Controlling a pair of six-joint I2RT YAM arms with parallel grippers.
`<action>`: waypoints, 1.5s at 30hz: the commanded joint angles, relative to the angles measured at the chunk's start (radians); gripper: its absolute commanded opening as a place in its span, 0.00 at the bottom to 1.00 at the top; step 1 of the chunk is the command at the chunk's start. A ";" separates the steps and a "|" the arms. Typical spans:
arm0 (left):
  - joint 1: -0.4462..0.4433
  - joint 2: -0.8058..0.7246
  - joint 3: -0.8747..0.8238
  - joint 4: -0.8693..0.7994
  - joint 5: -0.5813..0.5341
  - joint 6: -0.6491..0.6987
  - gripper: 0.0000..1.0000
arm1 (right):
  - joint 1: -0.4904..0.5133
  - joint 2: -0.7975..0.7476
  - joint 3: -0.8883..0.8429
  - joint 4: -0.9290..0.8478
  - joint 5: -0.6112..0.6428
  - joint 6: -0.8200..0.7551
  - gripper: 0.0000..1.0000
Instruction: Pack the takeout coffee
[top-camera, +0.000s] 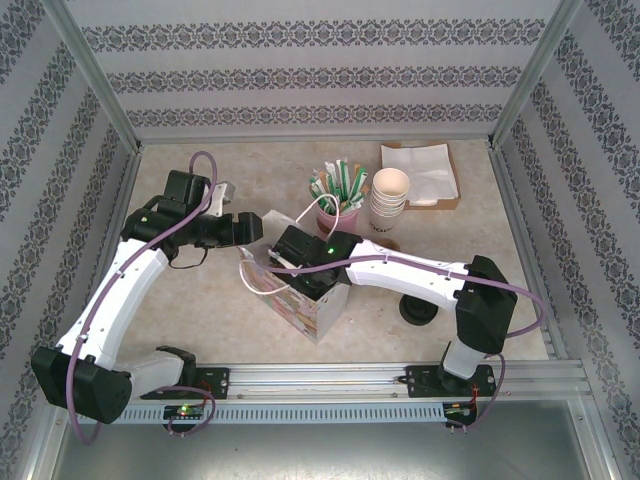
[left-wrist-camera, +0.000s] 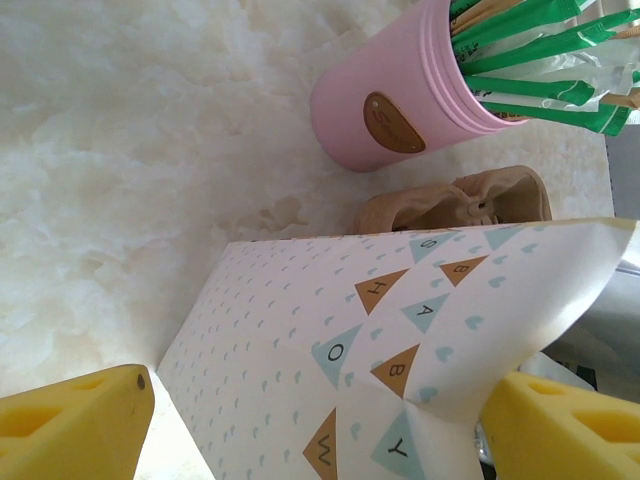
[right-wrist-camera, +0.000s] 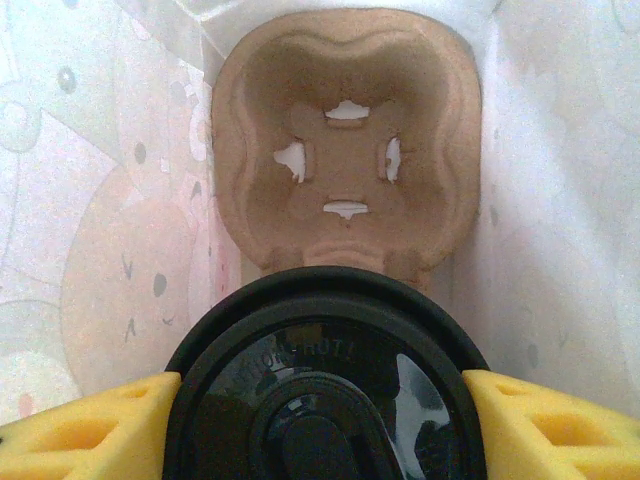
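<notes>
The takeout coffee (right-wrist-camera: 322, 385) shows its round black lid from above, and my right gripper (right-wrist-camera: 320, 425) is shut on it, a yellow pad pressing each side. It hangs inside a patterned paper bag (top-camera: 312, 300), beside the empty hole of a brown pulp carrier (right-wrist-camera: 345, 150) on the bag's floor. The cup body is hidden under the lid. My left gripper (left-wrist-camera: 320, 425) stands open at the bag's left side. The bag's banner-printed panel (left-wrist-camera: 330, 330) lies between its wide-set fingers, and a folded flap touches the right finger (left-wrist-camera: 560, 430).
A pink cup of green-wrapped sticks (top-camera: 335, 200) stands just behind the bag. To its right are a stack of lidless cream cups (top-camera: 389, 200) and a brown tray of white napkins (top-camera: 420, 172). Loose black lids (top-camera: 418, 308) lie under the right arm.
</notes>
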 joint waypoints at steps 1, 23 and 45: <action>-0.016 -0.011 0.027 -0.034 -0.017 -0.009 0.85 | 0.013 0.072 -0.081 -0.206 -0.052 0.064 0.62; -0.020 -0.002 0.036 -0.022 -0.020 -0.013 0.85 | 0.015 -0.029 0.061 -0.219 0.021 0.099 0.88; -0.025 0.003 0.041 -0.026 -0.040 -0.008 0.84 | 0.018 -0.072 0.172 -0.282 0.036 0.154 0.90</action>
